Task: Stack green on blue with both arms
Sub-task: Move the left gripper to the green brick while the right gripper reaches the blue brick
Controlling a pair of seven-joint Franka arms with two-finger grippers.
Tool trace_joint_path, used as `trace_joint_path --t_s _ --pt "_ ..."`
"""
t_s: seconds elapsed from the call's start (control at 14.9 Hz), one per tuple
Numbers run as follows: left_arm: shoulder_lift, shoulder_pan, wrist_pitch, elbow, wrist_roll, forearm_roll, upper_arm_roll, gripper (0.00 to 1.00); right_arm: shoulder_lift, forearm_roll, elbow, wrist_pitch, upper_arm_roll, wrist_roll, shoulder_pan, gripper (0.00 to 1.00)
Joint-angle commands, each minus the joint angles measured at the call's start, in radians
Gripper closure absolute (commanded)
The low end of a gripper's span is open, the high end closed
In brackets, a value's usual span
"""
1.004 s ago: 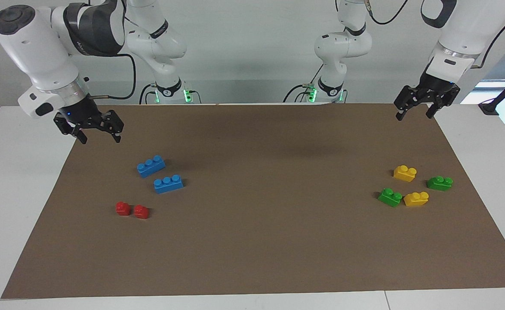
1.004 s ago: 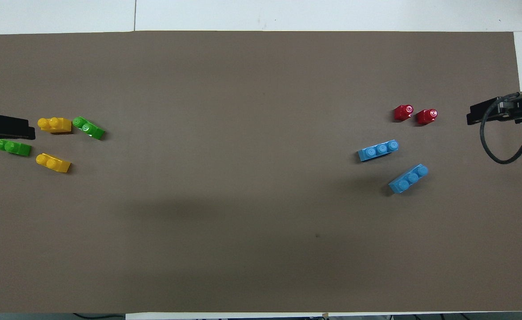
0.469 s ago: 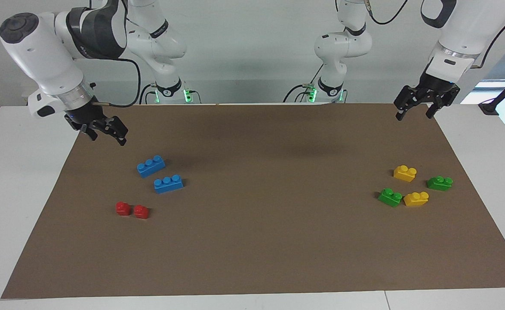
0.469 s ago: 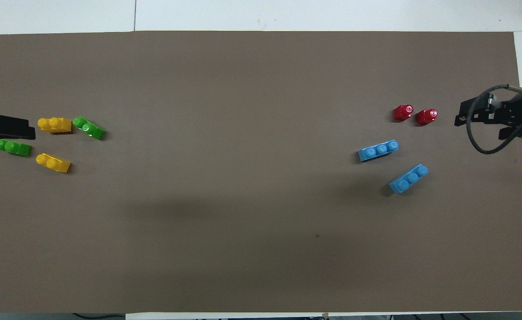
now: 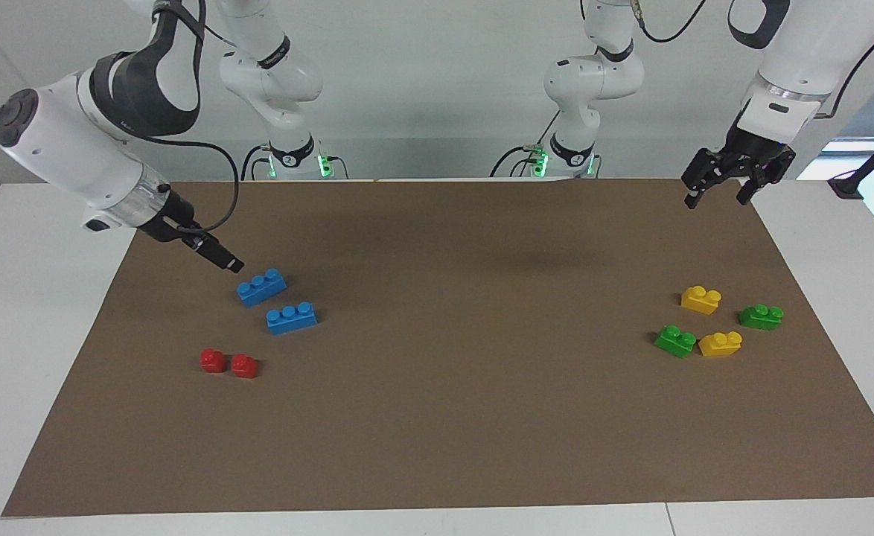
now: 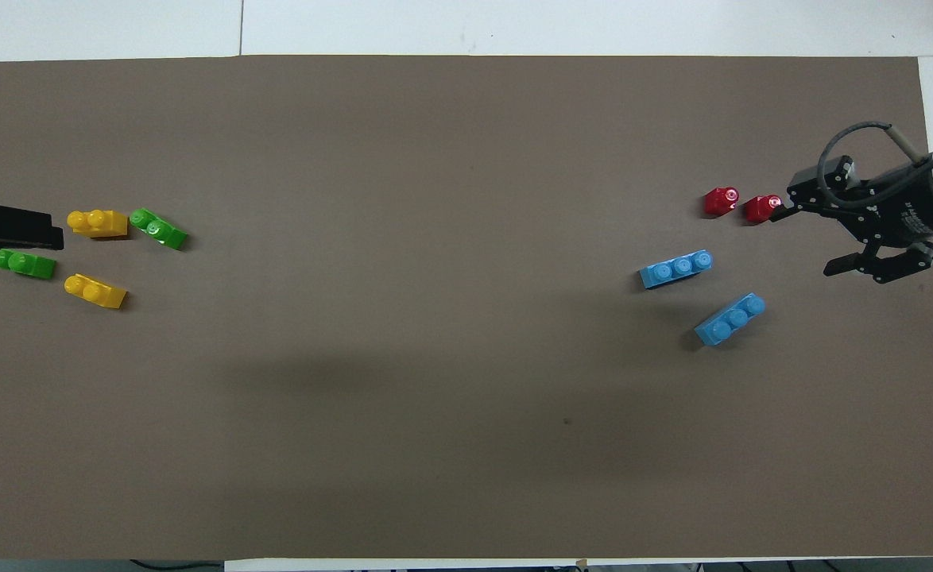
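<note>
The blue brick (image 5: 261, 286) (image 6: 730, 319), with three studs, lies on the brown mat toward the right arm's end. My right gripper (image 5: 225, 260) (image 6: 802, 244) hangs tilted well above the mat, open, with nothing between its fingers. The bright green brick (image 5: 675, 340) (image 6: 158, 228), with two studs, lies toward the left arm's end, beside a yellow brick. My left gripper (image 5: 718, 199) (image 6: 13, 226) waits open and empty, high over the mat's edge at its own end.
A second blue brick (image 5: 292, 318) (image 6: 675, 268) lies just farther out than the first. Two red bricks (image 5: 228, 362) lie farther out still. A darker green brick (image 5: 761, 316) and two yellow bricks (image 5: 701, 299) (image 5: 720, 343) surround the bright green one.
My right arm has swung down and turned its gripper edge-on, bringing it toward the nearer blue brick. The left arm and all bricks have stayed put.
</note>
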State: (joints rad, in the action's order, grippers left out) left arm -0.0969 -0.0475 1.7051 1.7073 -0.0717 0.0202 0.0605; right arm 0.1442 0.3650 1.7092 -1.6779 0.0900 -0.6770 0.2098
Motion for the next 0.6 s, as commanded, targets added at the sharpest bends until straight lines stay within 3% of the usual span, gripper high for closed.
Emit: trace_joint_path --t_s 0.0,0.2,0.54 --pt "-0.05 0.003 0.083 0.116 -0.13 -0.016 0.001 0.0 0.043 0.075 -0.002 0.001 0.008 -0.152 0.025 0.01" --pt "-0.067 0.003 0.189 0.227 -0.325 -0.016 0.001 0.0 0.075 0.123 -0.002 -0.069 0.008 -0.367 0.02 0.01" --pt "-0.018 -0.006 0.388 0.351 -0.534 -0.016 0.001 0.0 0.13 0.123 0.033 -0.195 0.008 -0.408 -0.012 0.01"
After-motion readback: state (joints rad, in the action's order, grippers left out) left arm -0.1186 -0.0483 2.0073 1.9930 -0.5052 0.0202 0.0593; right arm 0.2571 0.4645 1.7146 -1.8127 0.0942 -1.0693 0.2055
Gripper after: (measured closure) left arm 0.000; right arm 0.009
